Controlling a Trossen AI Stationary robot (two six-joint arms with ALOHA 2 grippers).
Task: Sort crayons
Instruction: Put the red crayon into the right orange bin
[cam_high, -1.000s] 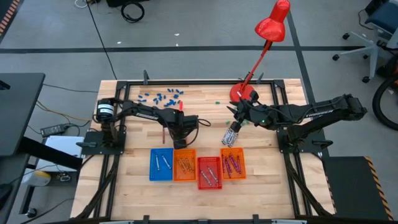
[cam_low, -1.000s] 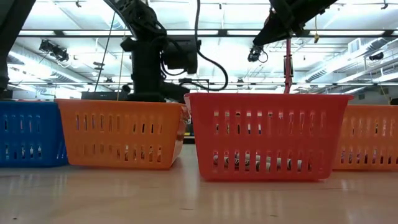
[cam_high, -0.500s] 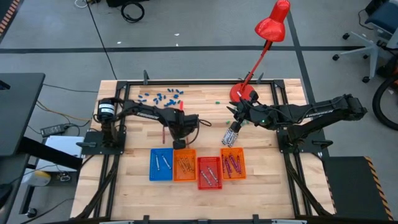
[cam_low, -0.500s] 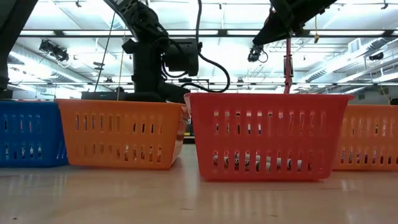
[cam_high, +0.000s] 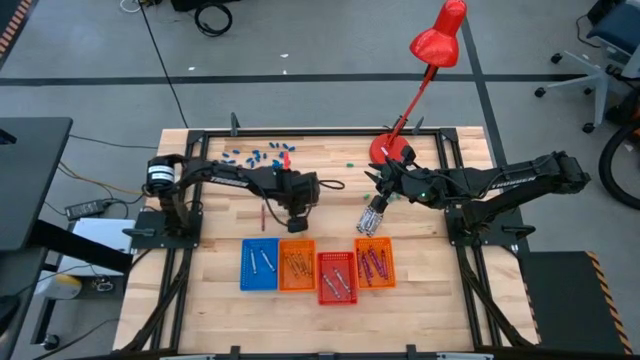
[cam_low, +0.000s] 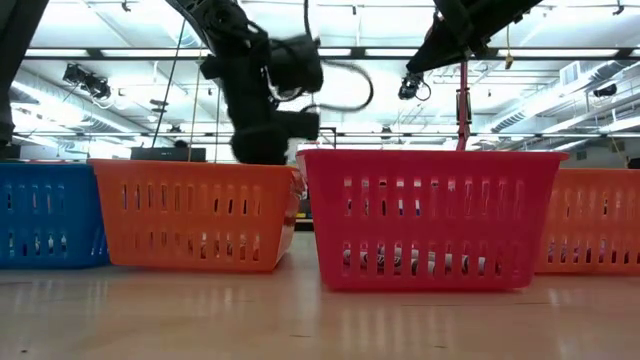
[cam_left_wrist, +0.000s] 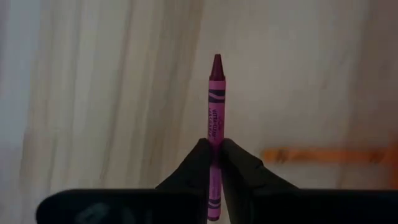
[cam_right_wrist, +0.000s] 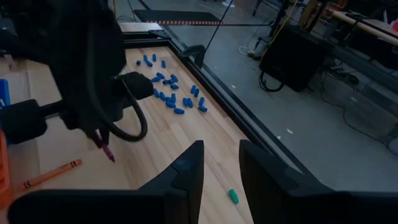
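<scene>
A magenta crayon (cam_left_wrist: 214, 118) is pinched between the closed fingers of the left gripper (cam_left_wrist: 214, 163), held clear above the table (cam_high: 215, 225), just beyond the orange basket (cam_high: 296, 266). Farther right, the right gripper (cam_right_wrist: 219, 168) hangs beyond the far-right basket (cam_high: 374, 262), fingers parted and empty.

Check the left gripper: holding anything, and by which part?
The left gripper pinches a magenta crayon around its lower half, tip pointing away from the wrist. The right gripper holds nothing.

Robotics lab: grey floor, floor cables (cam_high: 212, 17), ceiling strip lights (cam_low: 90, 52), wheeled office chair (cam_high: 600, 50).
</scene>
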